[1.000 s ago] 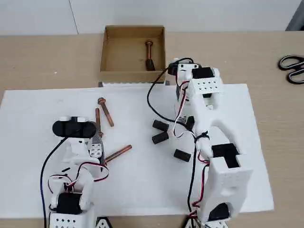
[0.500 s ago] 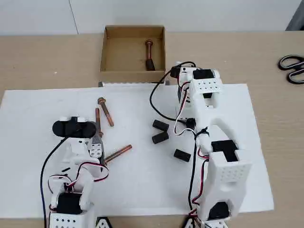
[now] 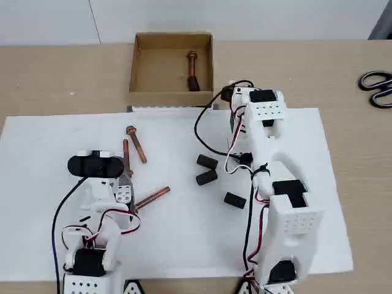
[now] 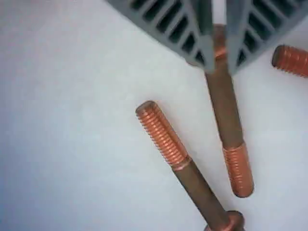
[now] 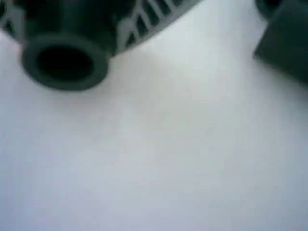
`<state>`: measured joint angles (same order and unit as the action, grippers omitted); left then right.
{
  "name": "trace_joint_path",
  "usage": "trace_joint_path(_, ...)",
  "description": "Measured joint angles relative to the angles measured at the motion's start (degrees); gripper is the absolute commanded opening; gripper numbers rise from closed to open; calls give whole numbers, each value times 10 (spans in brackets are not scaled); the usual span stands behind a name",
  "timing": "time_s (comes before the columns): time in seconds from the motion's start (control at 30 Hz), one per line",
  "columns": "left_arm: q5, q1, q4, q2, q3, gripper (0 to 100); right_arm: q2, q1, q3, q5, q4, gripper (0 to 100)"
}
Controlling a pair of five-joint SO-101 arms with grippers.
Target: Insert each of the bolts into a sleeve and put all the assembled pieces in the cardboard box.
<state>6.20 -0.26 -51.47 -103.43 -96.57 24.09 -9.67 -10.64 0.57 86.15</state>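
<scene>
The left pincer (image 4: 219,48) hovers over a threaded copper bolt (image 4: 226,120) lying on the white sheet (image 4: 72,144). The right pincer (image 5: 77,33) grips a black sleeve (image 5: 65,62). The cardboard box (image 3: 139,67) holds one assembled piece (image 3: 192,70).

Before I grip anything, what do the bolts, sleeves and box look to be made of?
The bolts look like metal with a copper-toned finish, judging by the soft sheen and crisp cut threads. The sleeves are plain matte black with no glint, so probably plastic or rubber, though I can't tell which. The box is brown cardboard with a dull surface and thin folded walls.
</scene>
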Motion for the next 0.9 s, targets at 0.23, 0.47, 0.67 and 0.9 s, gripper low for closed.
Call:
trace_joint_path(0.23, 0, 0, 0, 0, 0, 10, -134, -22, -37, -50, 82, 2)
trace_joint_path(0.47, 1, -13, -13, 0, 21, 9, -269, 11, -22, -84, 96, 2)
trace_joint_path(0.67, 0, -18, -117, 2, 127, 9, -384, 54, 84, -120, 96, 2)
trace_joint_path(0.9, 1, -18, -129, 168, 249, 10, -482, 92, 234, -142, 96, 2)
